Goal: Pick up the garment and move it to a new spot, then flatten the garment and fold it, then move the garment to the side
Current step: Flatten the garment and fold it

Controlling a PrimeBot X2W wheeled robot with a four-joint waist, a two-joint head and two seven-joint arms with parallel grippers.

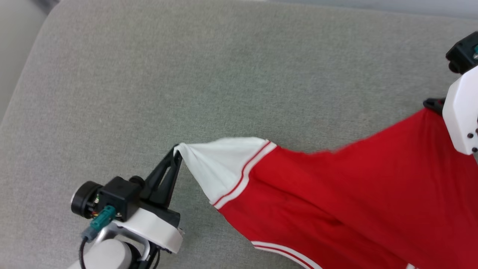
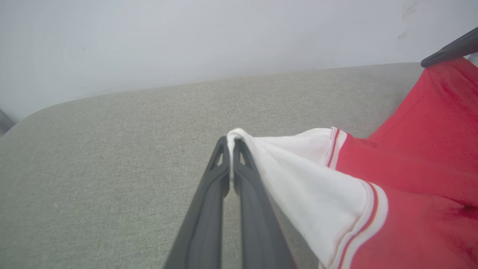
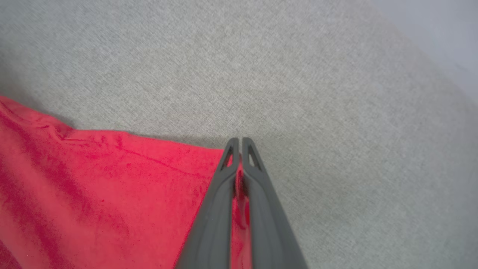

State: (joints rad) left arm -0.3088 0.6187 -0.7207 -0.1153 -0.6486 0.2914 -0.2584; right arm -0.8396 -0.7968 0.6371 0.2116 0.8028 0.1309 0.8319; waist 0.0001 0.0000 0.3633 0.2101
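Note:
The garment [image 1: 336, 194] is a red shirt with a white sleeve trimmed in red and white stripes, stretched over the grey cushion between my two grippers. My left gripper [image 1: 176, 151] is shut on the tip of the white sleeve [image 2: 298, 179], seen up close at the left gripper [image 2: 231, 140]. At the right edge of the head view my right gripper [image 1: 433, 104] pinches a red corner of the garment. In the right wrist view the right gripper [image 3: 239, 141] is shut with red cloth [image 3: 104, 186] caught between its fingers. The garment's lettering is hidden.
A grey fabric cushion [image 1: 186, 74] lies under everything and stretches far to the left and the back. Its rounded left edge [image 1: 22, 82] drops off at the far left. A pale wall [image 2: 186, 37] rises behind the cushion.

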